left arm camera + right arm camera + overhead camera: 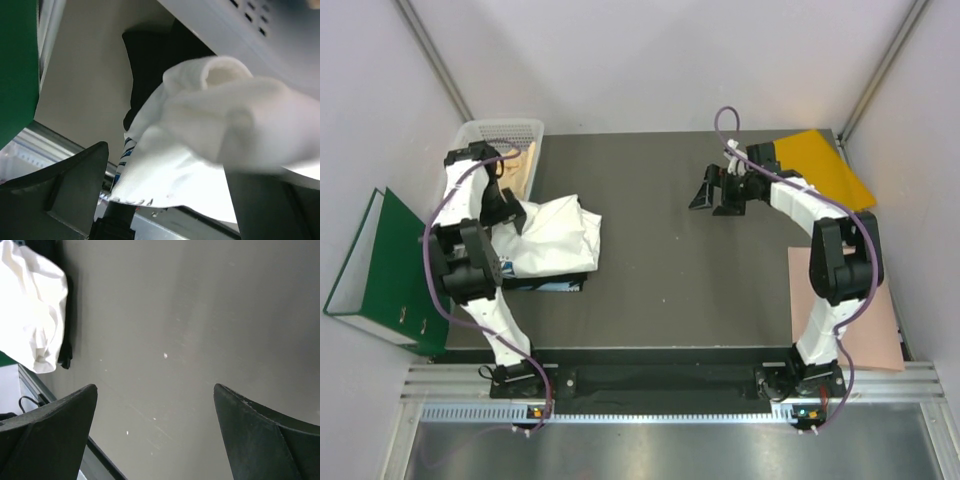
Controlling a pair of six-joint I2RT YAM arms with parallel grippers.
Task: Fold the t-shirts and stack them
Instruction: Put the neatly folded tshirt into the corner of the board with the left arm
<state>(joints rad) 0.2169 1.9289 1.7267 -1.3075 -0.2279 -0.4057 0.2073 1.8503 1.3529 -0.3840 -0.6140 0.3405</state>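
Observation:
The white t-shirt (555,240) lies loosely folded at the table's left side. It rests on the black t-shirt (542,283), of which only an edge shows. My left gripper (512,208) hangs at the white shirt's left edge. In the left wrist view its fingers (65,192) stand wide apart and open, and white cloth (220,125) with a blue print drapes between them, with the black shirt (150,65) behind. My right gripper (720,190) hovers open over bare table at the back right with nothing in it (155,430). Both the white shirt (30,315) and the black shirt (67,325) show far to its left.
A white mesh basket (505,132) stands at the back left. A green binder (375,270) lies off the table's left edge. An orange-yellow envelope (825,165) sits at the back right and a pink paper sheet (850,310) at the right edge.

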